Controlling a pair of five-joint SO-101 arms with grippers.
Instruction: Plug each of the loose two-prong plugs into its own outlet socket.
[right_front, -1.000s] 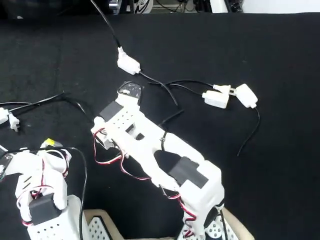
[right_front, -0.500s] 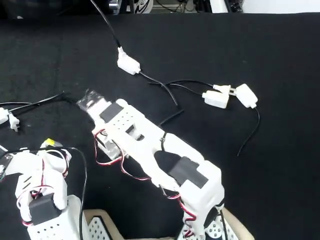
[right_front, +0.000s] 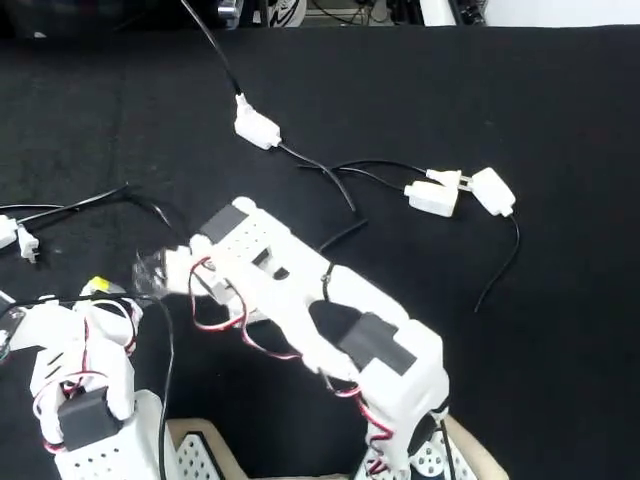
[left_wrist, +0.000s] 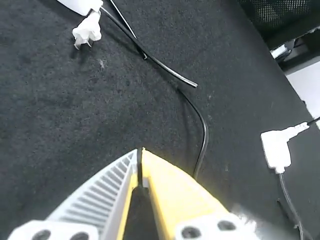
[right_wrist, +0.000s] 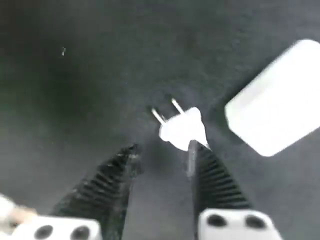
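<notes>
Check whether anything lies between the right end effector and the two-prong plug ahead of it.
Nothing visible does: only bare black cloth lies between the open right end effector and the two-prong plug. A white socket block lies beside the plug.

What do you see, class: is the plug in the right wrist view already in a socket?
No, the plug lies loose with both prongs bare.
</notes>
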